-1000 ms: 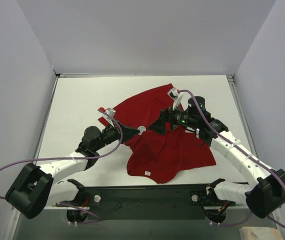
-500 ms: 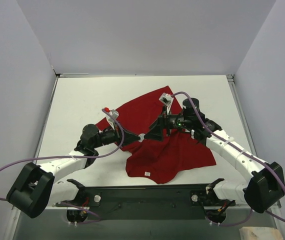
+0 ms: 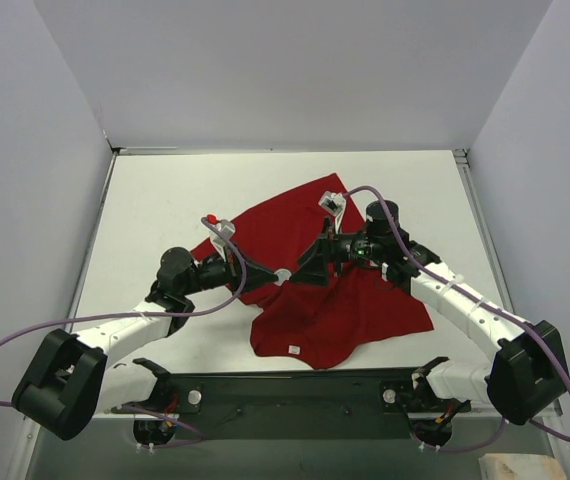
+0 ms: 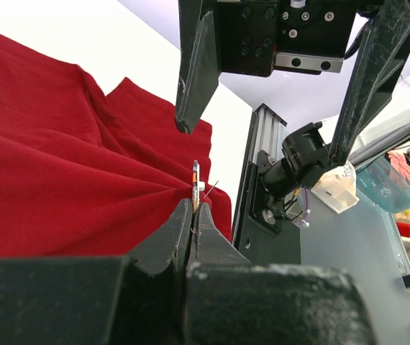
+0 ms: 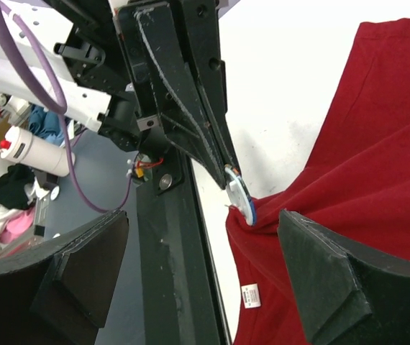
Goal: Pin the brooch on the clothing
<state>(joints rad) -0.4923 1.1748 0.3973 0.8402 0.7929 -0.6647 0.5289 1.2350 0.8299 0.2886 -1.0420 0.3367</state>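
Observation:
The red T-shirt (image 3: 340,300) lies crumpled mid-table, its white label (image 3: 291,347) near the front hem. My left gripper (image 3: 273,276) is shut on the small round brooch (image 3: 282,275), held edge-on in the left wrist view (image 4: 195,185). The brooch touches a bunched fold of the shirt (image 4: 54,180). In the right wrist view the brooch (image 5: 239,198) shows a white back and blue rim at the tip of the left gripper's fingers (image 5: 183,93), pressed against the fabric (image 5: 349,180). My right gripper (image 3: 303,271) is open, its jaws wide (image 5: 202,215) just short of the brooch.
The black base rail (image 3: 295,390) runs along the table's near edge. Grey walls enclose the white table (image 3: 155,200) on three sides. Purple cables loop off both arms. The shirt's label also shows in the right wrist view (image 5: 250,295).
My right gripper has moved left and nearer, closing in on the brooch. My left gripper with the brooch has shifted slightly toward the near edge, and the fabric has bunched at it.

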